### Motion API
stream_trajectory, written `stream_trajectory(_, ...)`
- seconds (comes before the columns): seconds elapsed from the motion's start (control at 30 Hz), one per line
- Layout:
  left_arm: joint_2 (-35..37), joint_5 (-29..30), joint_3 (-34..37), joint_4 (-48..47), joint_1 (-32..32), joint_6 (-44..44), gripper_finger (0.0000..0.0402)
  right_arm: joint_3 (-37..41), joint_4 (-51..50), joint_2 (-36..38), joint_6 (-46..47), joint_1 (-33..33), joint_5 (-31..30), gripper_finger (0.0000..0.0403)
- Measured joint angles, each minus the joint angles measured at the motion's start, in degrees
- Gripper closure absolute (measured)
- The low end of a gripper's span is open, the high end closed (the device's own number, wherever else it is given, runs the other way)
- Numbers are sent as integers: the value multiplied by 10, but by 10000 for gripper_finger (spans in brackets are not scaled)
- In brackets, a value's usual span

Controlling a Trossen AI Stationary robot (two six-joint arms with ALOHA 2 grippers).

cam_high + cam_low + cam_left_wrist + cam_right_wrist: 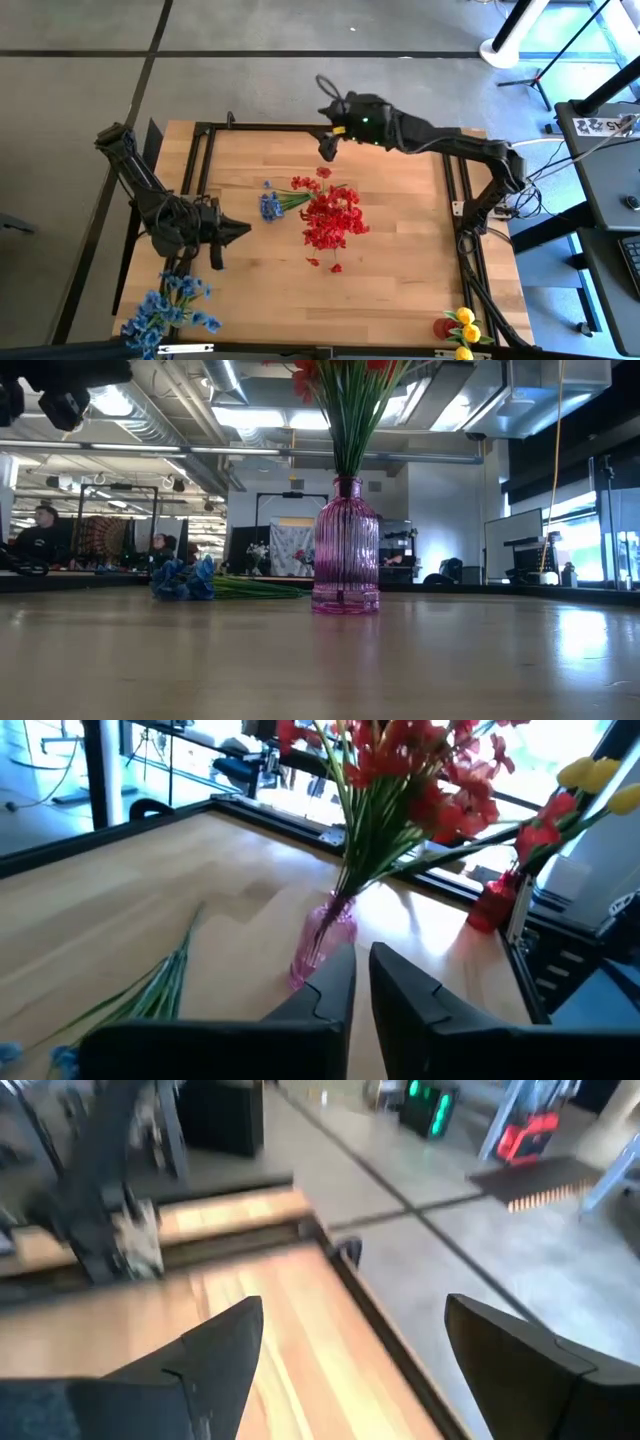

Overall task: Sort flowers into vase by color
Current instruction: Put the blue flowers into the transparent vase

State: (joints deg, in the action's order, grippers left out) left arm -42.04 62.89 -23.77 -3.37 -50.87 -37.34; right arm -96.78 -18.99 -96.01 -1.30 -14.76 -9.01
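Pale wood planks form the table (400,240), which is edged by a dark metal frame.

**Task items**
- Red flowers (333,218) stand in a ribbed pink glass vase (345,550) at the table centre. In the low view the green stems rise out of the vase neck and the blossoms leave the picture at the top.
- One blue sprig (272,205) lies flat on the table at 9 o'clock from the vase, just beside it, blossoms pointing away from the vase and stems toward it.
- A few red blossoms of the bouquet hang out over the wood at 6 o'clock from the vase.
- A bunch of blue flowers (165,305) stands at the table's 7 o'clock corner.
- Yellow flowers (463,325) stand in a red vase (444,326) at the 5 o'clock corner.

**Grippers**
- Left gripper (240,230): at 9 o'clock on the table, pointing toward the centre vase. Its fingers (335,985) are nearly closed, with a narrow gap and nothing between them.
- Right gripper (327,147): above the 12 o'clock edge of the table, beyond the centre vase. Its fingers (225,1350) are spread wide and hold nothing.

**Markings**
No readable writing or brand shows on any task item. A white sheet with dark print (598,126) lies on a desk at 3 o'clock off the table; its text cannot be read.
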Motion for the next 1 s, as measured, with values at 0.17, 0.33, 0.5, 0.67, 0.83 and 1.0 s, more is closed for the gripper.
stream_trajectory(0.17, -25, 5, 0, 1, 8, -37, 327, 100, 64, 1, -34, -38, 20, 91)
stream_trajectory(0.33, -75, 38, 0, 1, 52, -79, 279, 202, 138, -5, -74, -41, 67, 91)
stream_trajectory(0.5, -126, 39, 0, 1, 100, -121, 252, 262, 192, -3, -94, -42, 100, 91)
stream_trajectory(0.67, -182, 38, 0, 3, 130, -144, 249, 301, 228, -26, -111, -40, 180, 91)
stream_trajectory(0.83, -237, 37, 0, 6, 131, -189, 254, 313, 241, -86, -120, -40, 235, 91)
stream_trajectory(1.0, -277, 37, 0, 7, 123, -241, 255, 314, 244, -142, -125, -38, 308, 91)
